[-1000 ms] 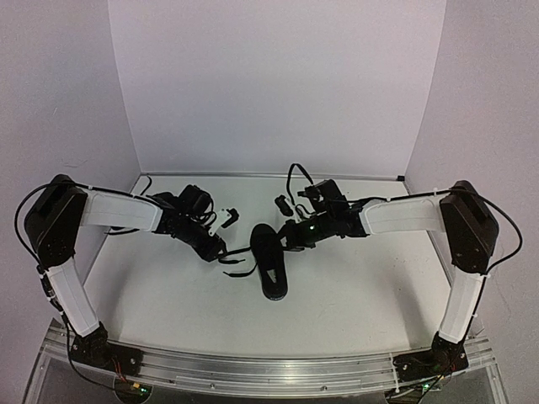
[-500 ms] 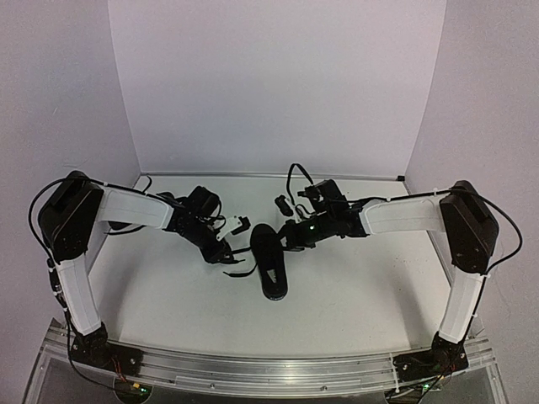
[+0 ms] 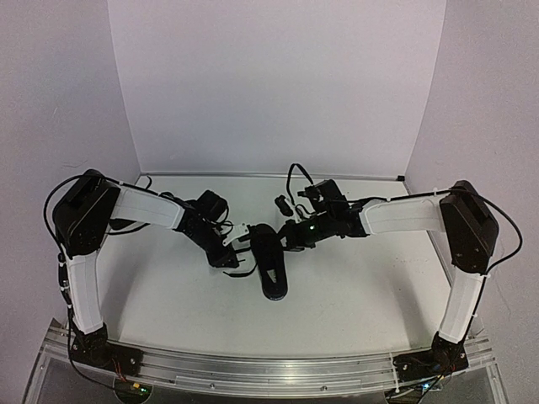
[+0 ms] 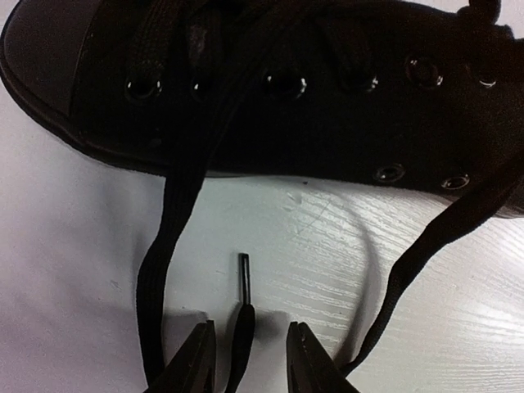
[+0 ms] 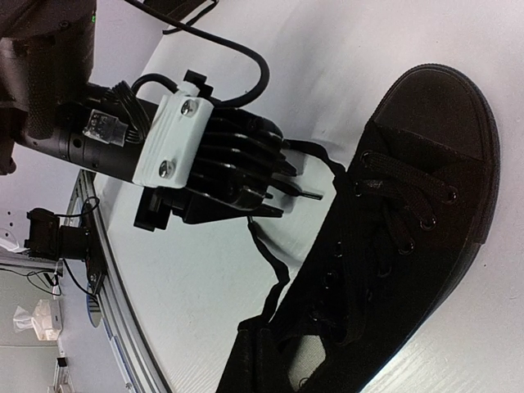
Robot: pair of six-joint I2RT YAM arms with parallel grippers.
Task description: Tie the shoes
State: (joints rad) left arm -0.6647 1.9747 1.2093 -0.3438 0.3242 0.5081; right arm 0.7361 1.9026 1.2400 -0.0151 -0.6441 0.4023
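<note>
On the white counter (image 3: 362, 303), about midway between the two arms, one black shoe (image 3: 271, 268) rests on its sole, its length running from near to far. Just to its left, the left gripper (image 3: 238, 249) hangs low over the counter. Its fingers (image 4: 195, 360) are spread a little to either side of a loose lace end (image 4: 243, 299), whose stiff tip points at the shoe's side. Neither finger touches it. A second lace (image 4: 164, 246) trails from the eyelets down past one finger. Farther back, at the shoe's right side, the right gripper (image 3: 291, 238) is pressed together; whether it pinches a lace cannot be told.
</note>
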